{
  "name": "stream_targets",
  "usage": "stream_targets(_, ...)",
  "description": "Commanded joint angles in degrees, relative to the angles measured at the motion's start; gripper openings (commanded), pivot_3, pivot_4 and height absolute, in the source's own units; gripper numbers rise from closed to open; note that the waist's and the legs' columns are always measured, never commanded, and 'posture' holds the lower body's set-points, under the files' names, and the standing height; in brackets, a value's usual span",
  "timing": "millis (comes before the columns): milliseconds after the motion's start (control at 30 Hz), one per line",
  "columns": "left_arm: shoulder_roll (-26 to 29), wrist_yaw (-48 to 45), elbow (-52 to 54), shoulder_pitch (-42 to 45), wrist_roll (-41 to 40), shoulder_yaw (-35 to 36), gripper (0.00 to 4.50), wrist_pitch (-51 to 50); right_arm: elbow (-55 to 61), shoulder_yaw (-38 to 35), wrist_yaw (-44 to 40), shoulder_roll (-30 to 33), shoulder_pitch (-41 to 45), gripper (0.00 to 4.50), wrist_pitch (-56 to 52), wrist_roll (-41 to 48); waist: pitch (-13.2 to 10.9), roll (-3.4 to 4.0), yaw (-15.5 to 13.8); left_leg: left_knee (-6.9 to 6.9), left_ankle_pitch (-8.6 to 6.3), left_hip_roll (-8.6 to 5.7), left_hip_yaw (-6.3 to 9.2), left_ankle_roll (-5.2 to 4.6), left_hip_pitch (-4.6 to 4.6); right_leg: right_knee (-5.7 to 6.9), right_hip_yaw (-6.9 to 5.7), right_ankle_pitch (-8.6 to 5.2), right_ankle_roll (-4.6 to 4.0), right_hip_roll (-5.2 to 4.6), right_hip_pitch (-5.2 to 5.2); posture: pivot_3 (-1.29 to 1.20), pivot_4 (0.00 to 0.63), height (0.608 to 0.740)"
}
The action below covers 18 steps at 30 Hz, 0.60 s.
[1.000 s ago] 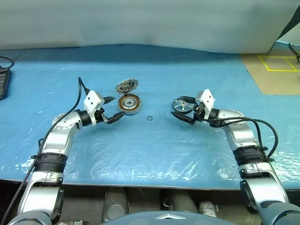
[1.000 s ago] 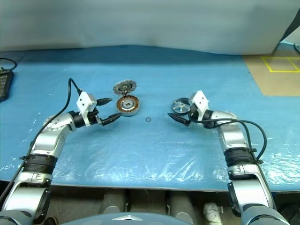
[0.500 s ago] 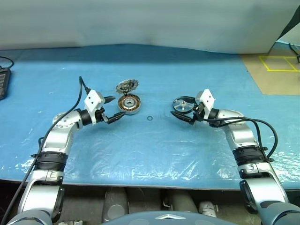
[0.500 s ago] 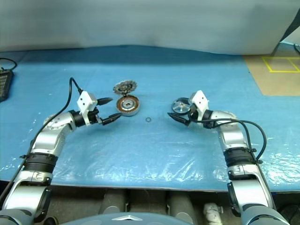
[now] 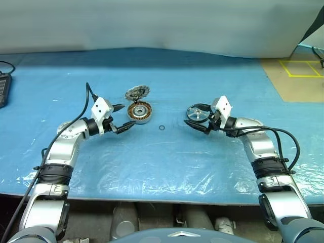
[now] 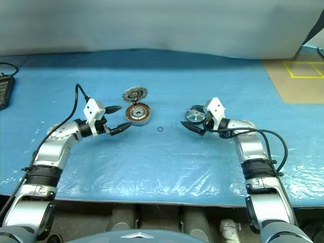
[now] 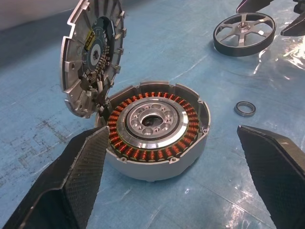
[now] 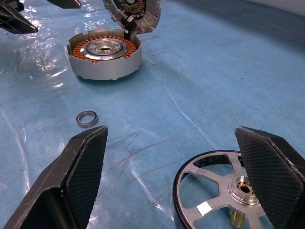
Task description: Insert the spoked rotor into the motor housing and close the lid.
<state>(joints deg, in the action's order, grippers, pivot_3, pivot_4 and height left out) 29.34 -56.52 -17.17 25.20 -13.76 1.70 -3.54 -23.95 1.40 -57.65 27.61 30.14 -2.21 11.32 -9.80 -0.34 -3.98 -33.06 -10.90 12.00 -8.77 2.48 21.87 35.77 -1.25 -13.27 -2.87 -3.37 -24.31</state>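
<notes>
The motor housing [image 5: 139,112], a silver can ringed with copper windings, lies on the blue table left of centre. Behind it the lid [image 5: 136,92] stands tilted up on edge, toothed face showing, joined to the housing by wires. My left gripper [image 5: 126,117] hangs open just left of the housing; in the left wrist view its fingers [image 7: 81,167] flank the housing [image 7: 155,126] without touching it. The spoked rotor [image 5: 197,113], black-rimmed with silver spokes, lies flat right of centre. My right gripper [image 5: 191,115] is open short of it, and the rotor [image 8: 214,188] sits beyond and below its fingers.
A small metal ring [image 5: 161,127] lies loose on the table between housing and rotor. A black device [image 5: 2,88] sits at the far left edge. A brown board with yellow tape [image 5: 298,76] lies at the back right. The table's front edge runs below both arms.
</notes>
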Motion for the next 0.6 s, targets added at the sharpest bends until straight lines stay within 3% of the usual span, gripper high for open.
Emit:
stream_targets(33,0.31,-0.19,0.99,0.85,-0.04,-0.24,4.5,0.92,1.11,-0.11,-0.09,-0.37,0.86,4.47,0.94,0.44,0.0,0.0,0.0,0.0,0.0,0.0,0.0,0.0,0.0,0.0,0.0,0.0,0.0,0.0,0.0,0.0,0.15,0.74)
stream_targets(300,1.17,-3.03,-0.05,2.6,0.9,-2.39,4.5,1.53,1.46,-0.54,0.57,-0.22,0.37,4.47,0.96,0.3,0.0,0.0,-0.03,0.0,0.0,0.0,0.0,0.0,0.0,0.01,0.0,0.0,0.0,0.0,0.0,0.0,0.15,0.74)
stream_targets(600,6.28,-15.85,-7.11,12.05,7.8,-10.74,4.5,11.56,1.88,-0.68,1.49,-0.63,0.02,4.47,1.38,0.31,0.0,0.01,-0.1,-0.02,0.01,-0.01,0.01,0.0,0.0,0.02,0.0,0.0,0.0,0.0,0.0,0.0,0.15,0.74)
